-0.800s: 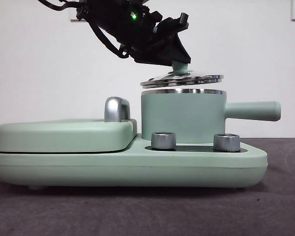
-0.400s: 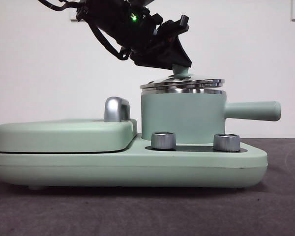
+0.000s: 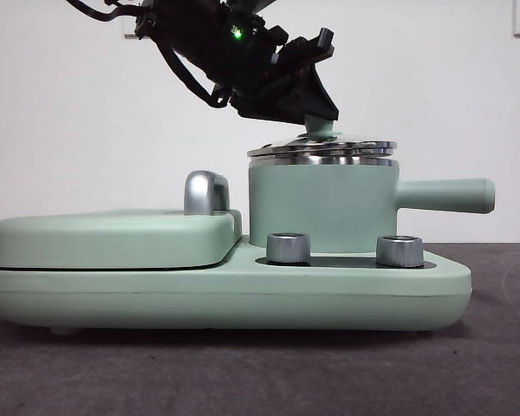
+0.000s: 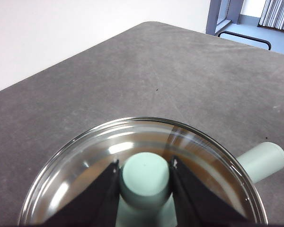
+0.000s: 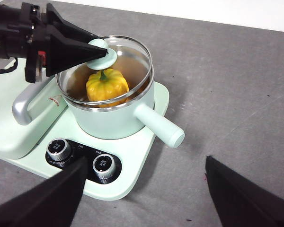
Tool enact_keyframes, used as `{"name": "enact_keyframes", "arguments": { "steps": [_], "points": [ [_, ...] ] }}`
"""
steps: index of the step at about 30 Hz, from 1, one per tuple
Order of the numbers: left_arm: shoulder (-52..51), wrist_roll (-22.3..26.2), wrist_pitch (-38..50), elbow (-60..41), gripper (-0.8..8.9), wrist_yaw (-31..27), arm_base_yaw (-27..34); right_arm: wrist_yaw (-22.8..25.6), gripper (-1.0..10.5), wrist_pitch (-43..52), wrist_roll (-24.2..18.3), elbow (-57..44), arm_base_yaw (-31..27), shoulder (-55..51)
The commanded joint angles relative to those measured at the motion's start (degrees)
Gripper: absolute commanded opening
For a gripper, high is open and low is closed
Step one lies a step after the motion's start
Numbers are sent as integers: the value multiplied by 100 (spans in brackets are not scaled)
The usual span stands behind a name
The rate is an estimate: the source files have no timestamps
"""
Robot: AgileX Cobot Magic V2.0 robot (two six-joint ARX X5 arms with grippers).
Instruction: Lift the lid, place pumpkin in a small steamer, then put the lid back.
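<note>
The clear glass lid (image 3: 322,148) with a steel rim lies slightly tilted on the rim of the small steamer (image 3: 321,206), a mint-green pot with a long side handle (image 3: 446,195). My left gripper (image 3: 319,121) comes down from the upper left and is shut on the lid's mint-green knob (image 4: 146,176). In the right wrist view the pumpkin (image 5: 106,85) sits inside the pot (image 5: 114,122) under the lid (image 5: 135,53). My right gripper (image 5: 144,189) is open and empty, above the table to the side of the appliance.
The pot stands on a mint-green appliance base (image 3: 243,290) with two steel dials (image 3: 288,247) (image 3: 399,250). A broad flat griddle cover (image 3: 113,236) with a steel handle (image 3: 205,192) lies to the pot's left. Dark grey table all round.
My left gripper has lowered the lid from a little above the pot down onto its rim. In the last half second almost nothing moved.
</note>
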Motion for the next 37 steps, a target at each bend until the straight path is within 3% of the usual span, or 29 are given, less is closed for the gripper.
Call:
{"name": "enact_keyframes", "arguments": {
  "steps": [1,14,16,22,29,37],
  "points": [
    [153,57,125,181,12,46,-59,9,385,55,74,31,31,17],
    [297,55,39,181,13,52,-63,9,385,57,76,31,31,17],
    [297,35,37,181,57,52,-63,9,385,55,76,31,31,17],
    [249,-42,-81,181,319,52,-63,9,385,55,76,31,31,17],
    [-122,-184,-640,181,321,52,-52,7,385,55,76,31,31,17],
    [-1025,-855,-1827,181,321,83,114,4,385,31,74,31,31,17]
  ]
}}
